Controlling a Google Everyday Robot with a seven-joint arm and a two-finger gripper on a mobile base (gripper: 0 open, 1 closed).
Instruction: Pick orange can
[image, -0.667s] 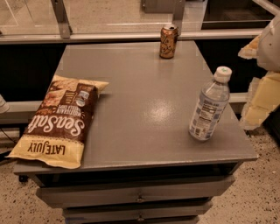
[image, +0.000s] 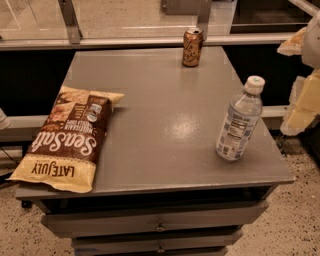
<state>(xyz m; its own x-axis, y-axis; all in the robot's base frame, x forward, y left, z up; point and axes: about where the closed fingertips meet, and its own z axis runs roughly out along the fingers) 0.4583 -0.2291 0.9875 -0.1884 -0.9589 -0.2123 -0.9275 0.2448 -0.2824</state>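
My gripper (image: 301, 112) hangs just off the right edge of the worktop (image: 150, 95), beyond the bottle (image: 240, 121); it is spread open. The can (image: 192, 47) stands upright at the far edge, nearer the far right corner. Reaching from here, I could clip the tall bottle and topple it. A clumsy nudge might shove the can off the far edge. The bottle is capped and seems to hold water; the can's contents are hidden. The bag (image: 65, 142) at the near left corner looks sealed.
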